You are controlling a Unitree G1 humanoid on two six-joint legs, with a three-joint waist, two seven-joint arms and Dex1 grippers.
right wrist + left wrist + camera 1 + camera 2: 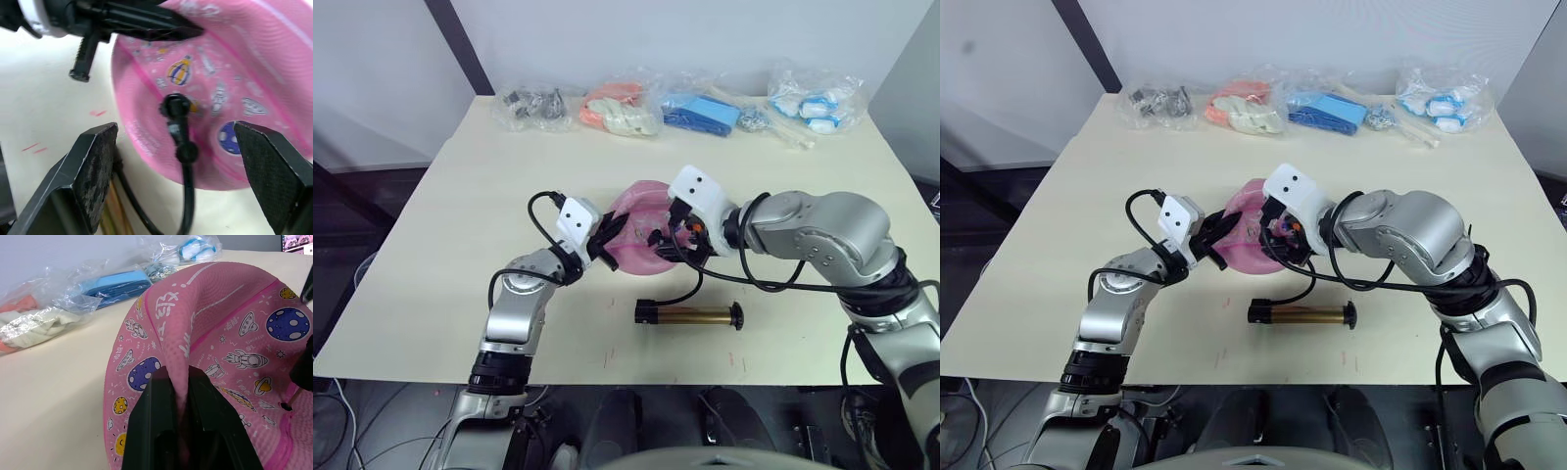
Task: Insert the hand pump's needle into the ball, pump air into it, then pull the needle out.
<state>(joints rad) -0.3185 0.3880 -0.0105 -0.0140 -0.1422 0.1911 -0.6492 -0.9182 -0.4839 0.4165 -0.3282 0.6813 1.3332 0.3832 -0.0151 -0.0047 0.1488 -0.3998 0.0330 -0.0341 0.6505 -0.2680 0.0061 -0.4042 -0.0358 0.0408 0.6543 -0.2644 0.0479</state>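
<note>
Pale, cream-coloured tabletop [431,245] fills most of the frame, its near edge running along the bottom. Nearest that edge, just below centre, lies the hand pump [690,314] — flat on its side, brass barrel crosswise, apart from both arms. Its thin black hose [680,294] curls up from the pump toward the ball [636,230], which sits sagging and folded at the centre of the frame. The hose's black fitting stands against the ball's pink skin in the right wrist view, so the needle [174,108] itself is hidden. From the left, the left pincer [177,406] pinches a fold of the ball's rubber between its pressed fingers. From the right, the right pincer [178,166] stands spread wide around the hose, touching nothing. Farthest back, along the top of the frame, five clear plastic bags [705,106] lie in a row.
</note>
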